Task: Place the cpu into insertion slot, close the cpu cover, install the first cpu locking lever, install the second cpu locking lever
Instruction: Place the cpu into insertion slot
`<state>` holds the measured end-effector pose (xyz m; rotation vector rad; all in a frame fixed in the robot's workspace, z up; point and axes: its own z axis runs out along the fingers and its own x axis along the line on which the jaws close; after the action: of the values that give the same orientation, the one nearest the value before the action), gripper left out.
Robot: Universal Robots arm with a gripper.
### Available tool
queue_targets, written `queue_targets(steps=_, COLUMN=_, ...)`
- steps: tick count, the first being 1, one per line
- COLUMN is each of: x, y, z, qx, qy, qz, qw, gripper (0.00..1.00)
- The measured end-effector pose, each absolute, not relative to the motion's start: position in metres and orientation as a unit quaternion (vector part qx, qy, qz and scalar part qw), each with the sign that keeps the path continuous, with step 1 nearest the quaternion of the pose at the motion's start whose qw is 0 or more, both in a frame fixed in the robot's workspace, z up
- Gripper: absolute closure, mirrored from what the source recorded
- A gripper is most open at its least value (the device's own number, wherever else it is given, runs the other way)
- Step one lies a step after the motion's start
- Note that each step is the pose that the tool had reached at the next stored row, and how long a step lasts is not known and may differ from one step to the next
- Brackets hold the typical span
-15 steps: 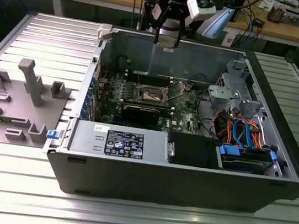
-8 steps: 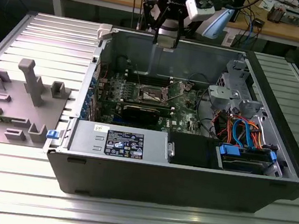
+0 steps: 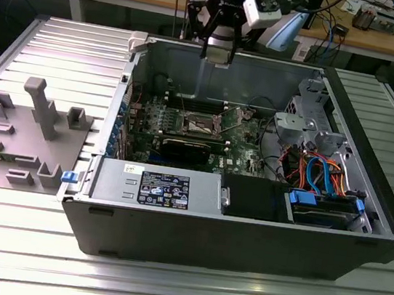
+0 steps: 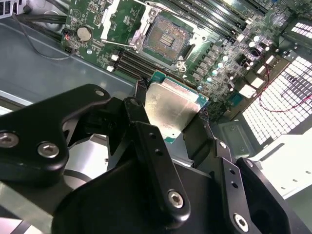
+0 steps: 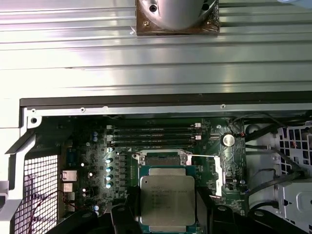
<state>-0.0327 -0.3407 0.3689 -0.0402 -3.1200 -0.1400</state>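
One chip is in hand. In the exterior view the gripper [image 3: 217,56] hangs by the far wall of the open computer case [image 3: 242,242], at twelve o'clock from the insertion slot [image 3: 204,125] and well above it. A drive cage [image 3: 306,126] rises at three o'clock of the slot, a power supply [image 3: 158,186] lies at six, and the case's side wall stands at nine. The drop straight onto the board looks unobstructed.

In the second wrist view the fingers [image 4: 139,122] are clamped on the cpu [image 4: 170,109] by two opposite edges, its silver lid towards the camera. The slot beyond shows its bare contact field.

In the first wrist view the cpu hangs over the slot's near part, and a silvery frame at the slot's far edge is probably the cpu cover [image 5: 139,157], raised. Memory sockets [image 5: 153,134] lie just beyond it.

Seating it well likely means squaring the chip's edges to the slot, then lowering it flat with no sliding, since the contacts would bend easily. The fingers flank the chip closely, so room beside the slot is tight.
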Motion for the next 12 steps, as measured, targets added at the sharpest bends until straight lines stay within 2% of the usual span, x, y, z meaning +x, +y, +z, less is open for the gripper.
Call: queue_targets(steps=12, x=-0.0339, y=-0.3407, z=0.3672, qx=-0.013, qy=-0.999, qz=-0.045, qw=0.009, gripper=0.45)
